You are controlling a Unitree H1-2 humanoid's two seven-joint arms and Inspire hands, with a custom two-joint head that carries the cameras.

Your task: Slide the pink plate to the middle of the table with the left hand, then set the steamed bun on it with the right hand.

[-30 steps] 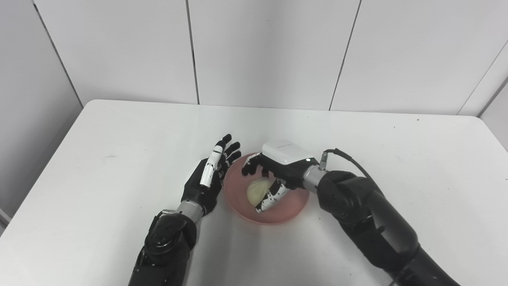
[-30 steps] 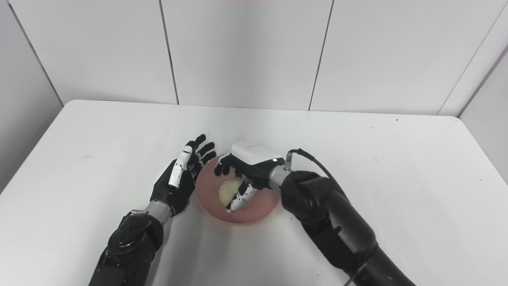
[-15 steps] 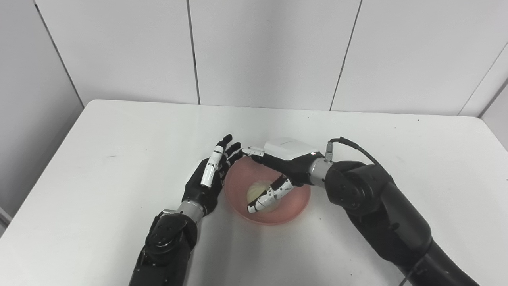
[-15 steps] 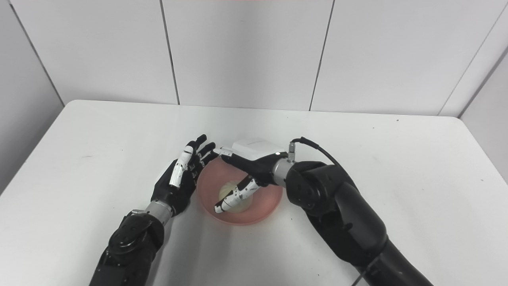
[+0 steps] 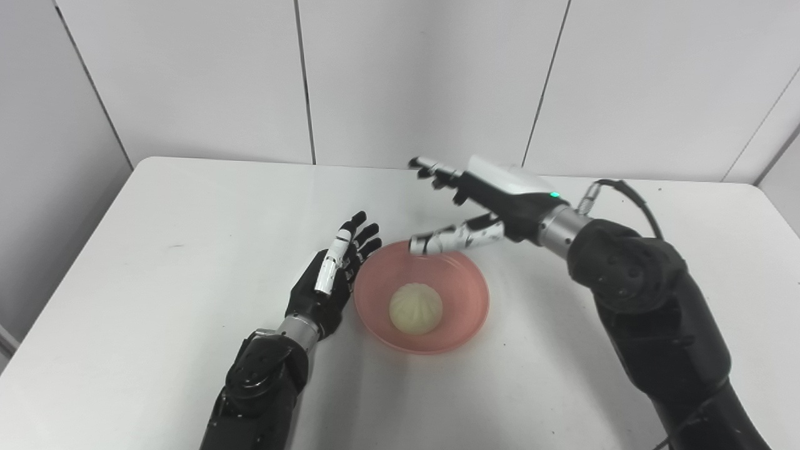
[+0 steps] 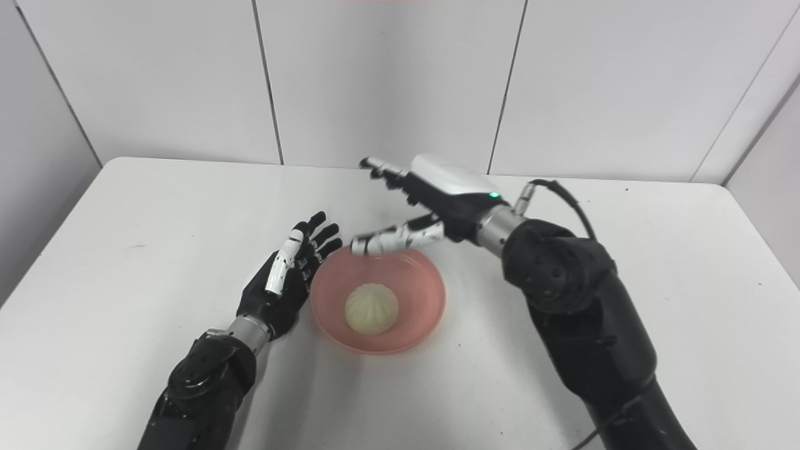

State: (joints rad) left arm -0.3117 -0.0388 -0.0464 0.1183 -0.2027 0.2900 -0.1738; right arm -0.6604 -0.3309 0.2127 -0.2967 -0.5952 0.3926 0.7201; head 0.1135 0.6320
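A pale steamed bun (image 5: pixel 415 307) lies in the middle of the pink plate (image 5: pixel 465 294), which sits near the centre of the white table (image 5: pixel 156 250). My left hand (image 5: pixel 328 278) is open, fingers straight, resting edge-on against the plate's left rim. Above the plate's far rim my right hand (image 5: pixel 478 203) hovers open with spread fingers and holds nothing. In the right eye view the bun (image 6: pixel 372 308), the plate (image 6: pixel 422 294), the left hand (image 6: pixel 281 278) and the right hand (image 6: pixel 425 206) stand the same way.
Grey wall panels (image 5: pixel 425 81) rise behind the table's far edge. A black cable (image 5: pixel 631 194) loops from the right wrist. Bare white tabletop stretches to the left and right of the plate.
My right hand has let go of the bun, opened, and lifted up and back from the plate. The bun stays on the plate. The left hand has not moved.
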